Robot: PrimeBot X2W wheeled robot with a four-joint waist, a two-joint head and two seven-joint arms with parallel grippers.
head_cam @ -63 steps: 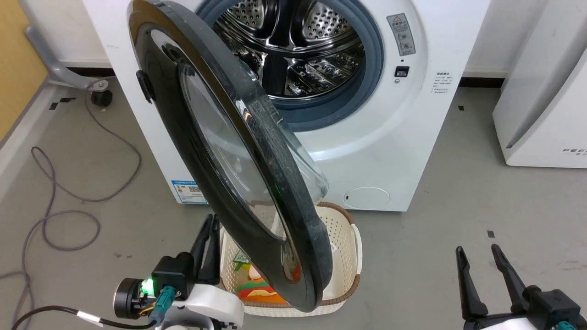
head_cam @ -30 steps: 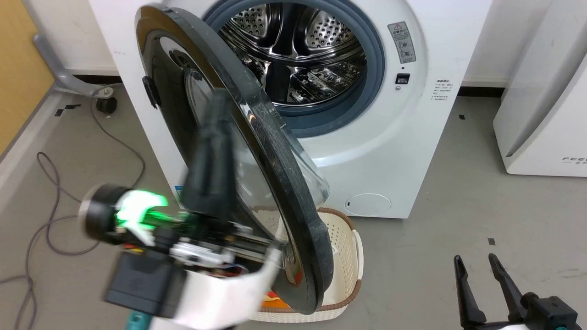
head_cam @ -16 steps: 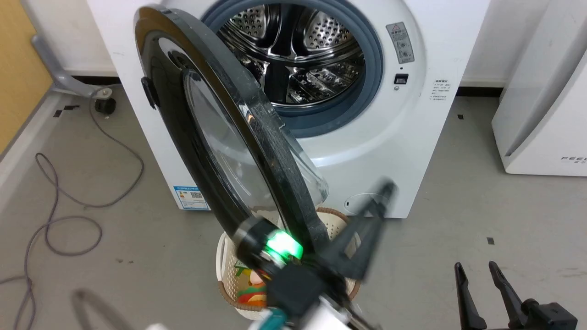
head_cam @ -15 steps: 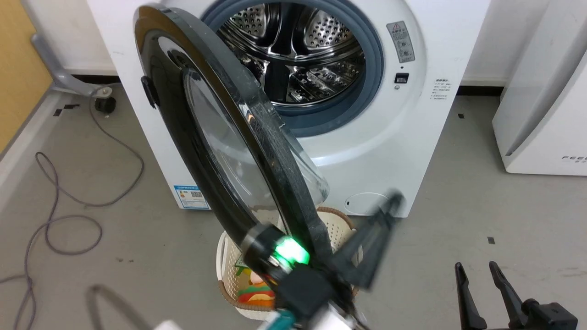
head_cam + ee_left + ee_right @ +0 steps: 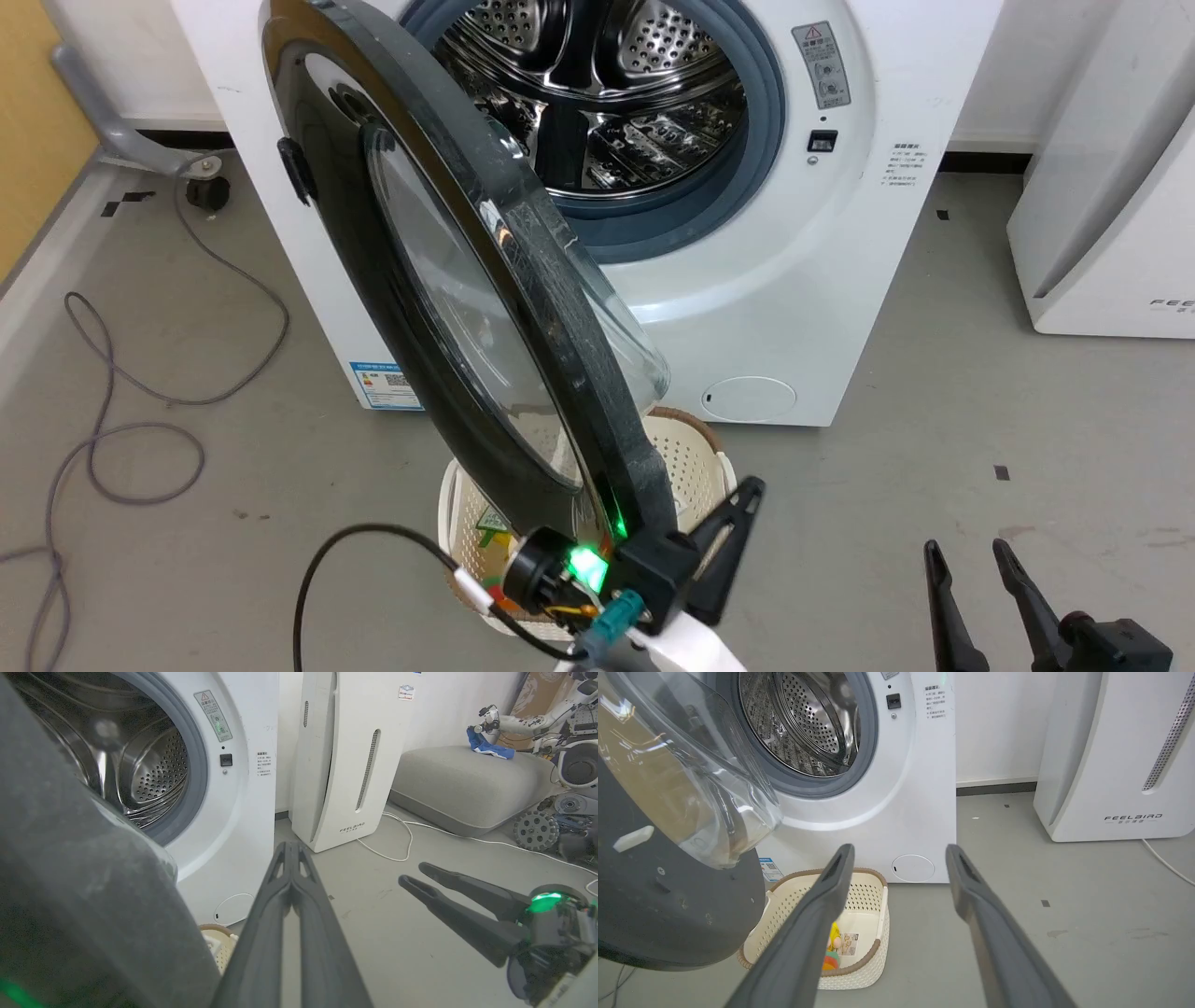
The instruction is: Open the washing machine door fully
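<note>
**Door at half swing, left hand inside its free edge**

The left hand (image 5: pixel 290 856) has its fingers pressed together and grips nothing. It points up and away just beside the lower free edge of the washing machine door (image 5: pixel 439 280), on the door's inner, drum-facing side. Whether it touches the rim cannot be told. The right hand (image 5: pixel 963 553) has its fingers apart and is empty, well above the floor and well apart from the door. The door is attached at the robot's left of the washing machine (image 5: pixel 794 271). It stands roughly half open, nearly edge-on to the head view, with its glass bowl (image 5: pixel 705 788) turned toward the steel drum (image 5: pixel 607 84). A perforated white basket (image 5: pixel 698 453) sits on the floor beneath the door's lower edge, in front of the machine.

Step in hand, as judged: positioning for a push, with the door unlatched but short of full travel. The next move calls for laying the closed fingers against the inner rim. They would then sweep toward the robot's left along the door's arc until it stops, with the wrist kept above the basket.
</note>
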